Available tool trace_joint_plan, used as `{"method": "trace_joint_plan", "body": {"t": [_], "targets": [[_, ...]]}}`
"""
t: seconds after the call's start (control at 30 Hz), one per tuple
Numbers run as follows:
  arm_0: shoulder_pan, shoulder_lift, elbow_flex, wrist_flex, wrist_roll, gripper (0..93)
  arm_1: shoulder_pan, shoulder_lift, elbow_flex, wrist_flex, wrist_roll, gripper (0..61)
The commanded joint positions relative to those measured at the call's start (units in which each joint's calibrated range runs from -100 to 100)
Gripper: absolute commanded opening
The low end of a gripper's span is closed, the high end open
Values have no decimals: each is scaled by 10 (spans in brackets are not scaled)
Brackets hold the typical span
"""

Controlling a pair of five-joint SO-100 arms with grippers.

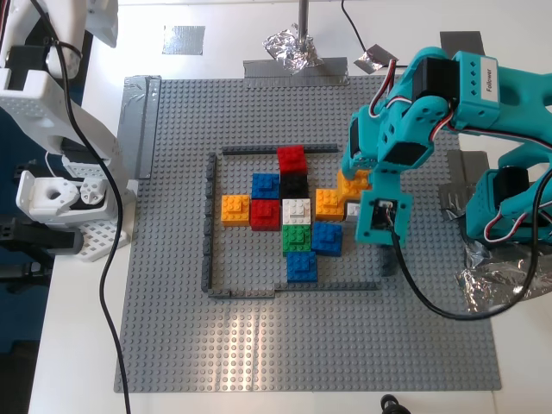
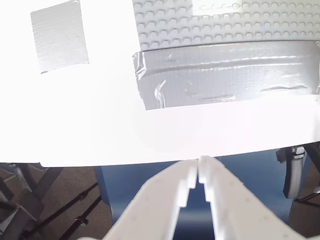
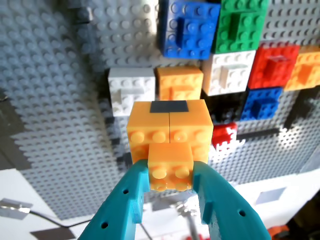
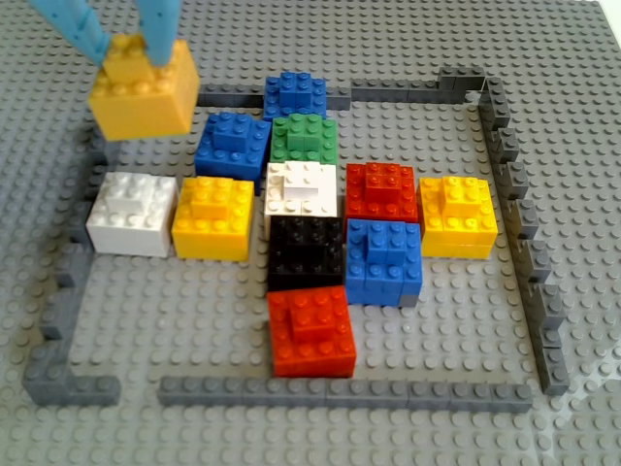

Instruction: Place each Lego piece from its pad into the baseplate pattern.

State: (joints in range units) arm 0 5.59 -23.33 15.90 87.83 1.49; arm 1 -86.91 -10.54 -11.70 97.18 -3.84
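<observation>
My first gripper (image 3: pixel 171 172), teal, is shut on an orange Lego piece (image 3: pixel 170 134). The piece hangs well above the baseplate (image 1: pixel 259 345), inside one corner of the dark grey frame (image 1: pixel 207 224). In the other view the orange piece (image 4: pixel 143 89) hovers above and behind a white brick (image 4: pixel 131 214). In the exterior view the first gripper (image 1: pixel 352 172) is beside the coloured cluster, which includes blue bricks (image 1: pixel 327 237). A dark grey pad (image 1: pixel 461 41) lies at the exterior view's top right. My second gripper (image 2: pixel 198 175), white, is shut and empty past the table edge.
Crumpled foil scraps (image 1: pixel 291 47) (image 1: pixel 496 276) lie beyond the plate's far and right edges in the exterior view. Grey tape (image 2: pixel 225 72) holds the plate's edge down. A black cable (image 1: pixel 414 289) trails across the plate from the teal arm. The white arm (image 1: pixel 52 194) stands at the exterior view's left.
</observation>
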Motion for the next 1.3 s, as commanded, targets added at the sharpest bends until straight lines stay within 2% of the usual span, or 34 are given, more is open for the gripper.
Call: {"method": "trace_joint_plan", "body": {"t": [0.0, 0.1, 0.3, 0.8, 1.03, 1.27], "targets": [[-29, -18, -3, 2, 0, 0, 8, -3, -32, -43, 10, 2], [-60, -17, -3, 2, 0, 0, 31, -17, 8, -75, 26, 2], [-99, -16, -2, 2, 0, 0, 62, -30, 88, -195, 40, 2], [-169, 1, 72, -6, -15, 0, 86, 4, 111, -177, 21, 2], [-174, 93, 36, -13, -66, 0, 88, 1, 109, -173, 30, 2], [-175, 135, -2, -29, -87, 0, 85, 4, 117, -174, 25, 2]]}}
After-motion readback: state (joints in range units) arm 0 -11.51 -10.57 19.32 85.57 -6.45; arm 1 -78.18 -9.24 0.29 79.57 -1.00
